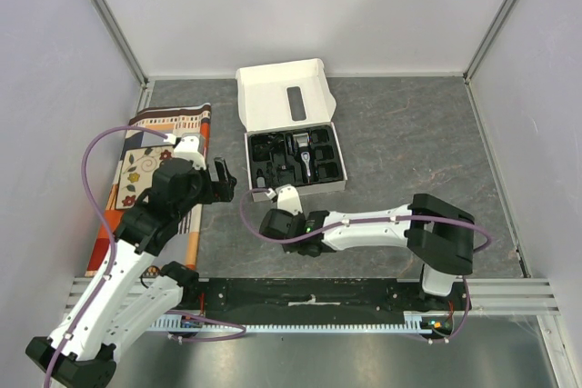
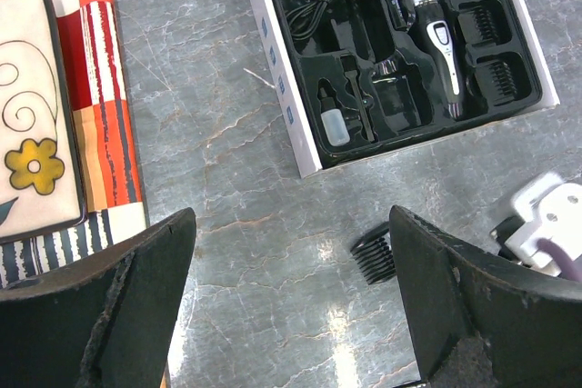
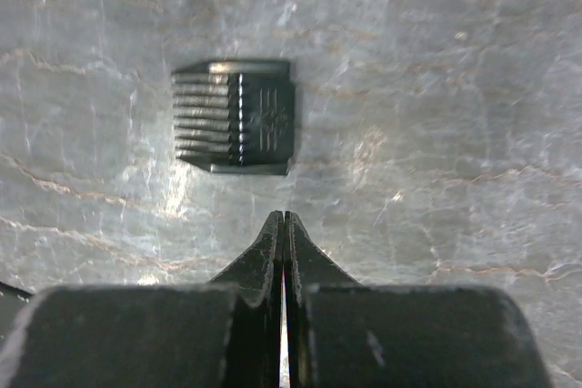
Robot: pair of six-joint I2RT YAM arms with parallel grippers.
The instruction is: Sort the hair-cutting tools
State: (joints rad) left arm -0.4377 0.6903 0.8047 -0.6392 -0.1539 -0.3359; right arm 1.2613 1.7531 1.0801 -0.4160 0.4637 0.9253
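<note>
A black handheld clipper with a silver blade head [image 2: 436,38] lies flat in the black moulded tray [image 2: 300,61], blade pointing far. A coiled black cable [image 2: 318,2] fills the tray's far-left pocket, and a small pale bottle [image 2: 335,126] (its cap looks dark) lies near-left. Three black comb guards [image 2: 482,20] line the tray's right side. A fourth small black comb guard [image 3: 236,117] lies flat on the grey marbled table [image 3: 436,61], just near of the tray.
</note>
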